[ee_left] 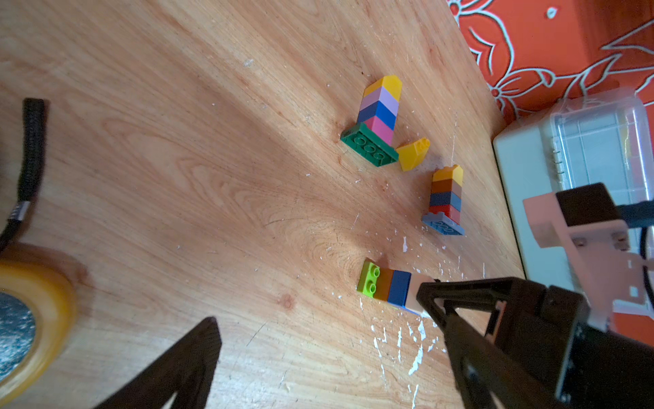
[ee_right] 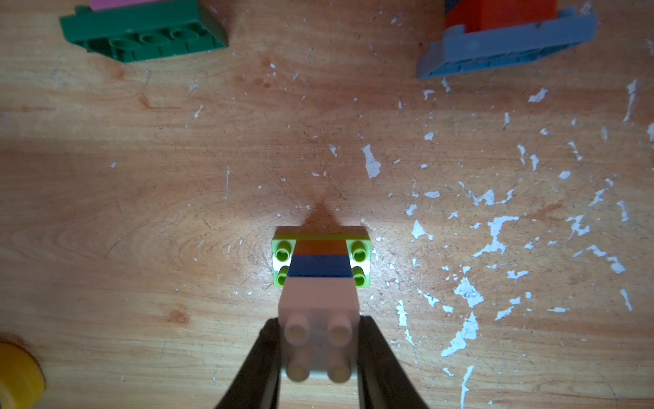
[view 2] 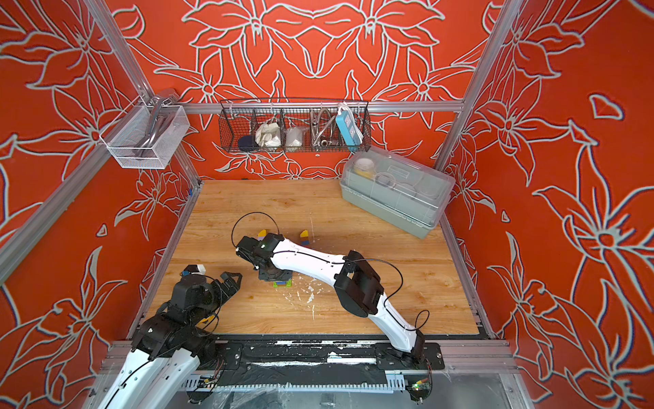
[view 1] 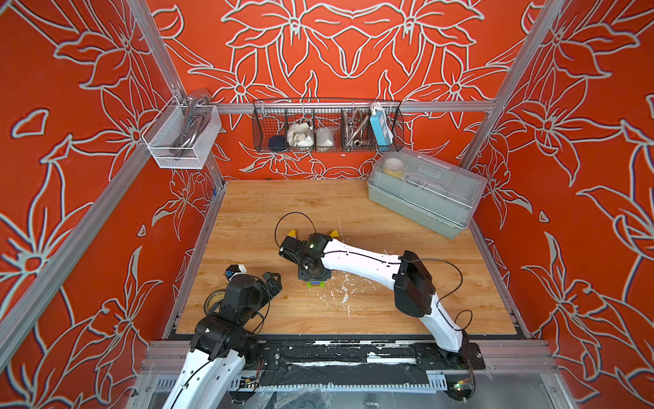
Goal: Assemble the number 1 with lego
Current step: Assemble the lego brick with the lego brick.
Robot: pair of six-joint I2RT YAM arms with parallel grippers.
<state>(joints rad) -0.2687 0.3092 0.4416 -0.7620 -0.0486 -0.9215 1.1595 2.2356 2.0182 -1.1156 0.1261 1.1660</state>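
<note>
**Right wrist view: right fingers (ee_right: 258,361) closed on the pale brick (ee_right: 318,301) that tops the lime-based stack (ee_left: 389,287)**

The stack stands upright on the tabletop (view 1: 283,202), its long axis vertical, straight under the right fingers. From the bottom it goes lime plate (ee_right: 283,255), brown brick (ee_right: 320,246), blue brick (ee_right: 320,266), then the pale brick. One finger presses each opposite side of the pale brick, and its studs show between them. The lime plate's long side runs along the line joining the two fingers. I cannot tell whether the pale brick is pushed fully home. My judgement is that the coming move is a straight push down or a straight lift off, and any tilt would tip the narrow column.

The left fingers (ee_left: 198,354) are spread wide and hold nothing. They sit near the stack on the robot's left, so the right arm is the one in contact.

Farther from the robot lie a green-based tower (ee_left: 378,109) and a blue-based tower (ee_left: 446,198), with a loose yellow slope brick (ee_left: 412,154) between them.

White flecks (ee_right: 467,294) litter the wood near the stack. A tape roll (ee_left: 32,318) lies by the left arm and a clear-lidded box (view 1: 424,191) sits at the back corner. The walls (view 1: 70,141) are red with a floral pattern, and a wire basket (view 1: 327,127) hangs on the back wall.
</note>
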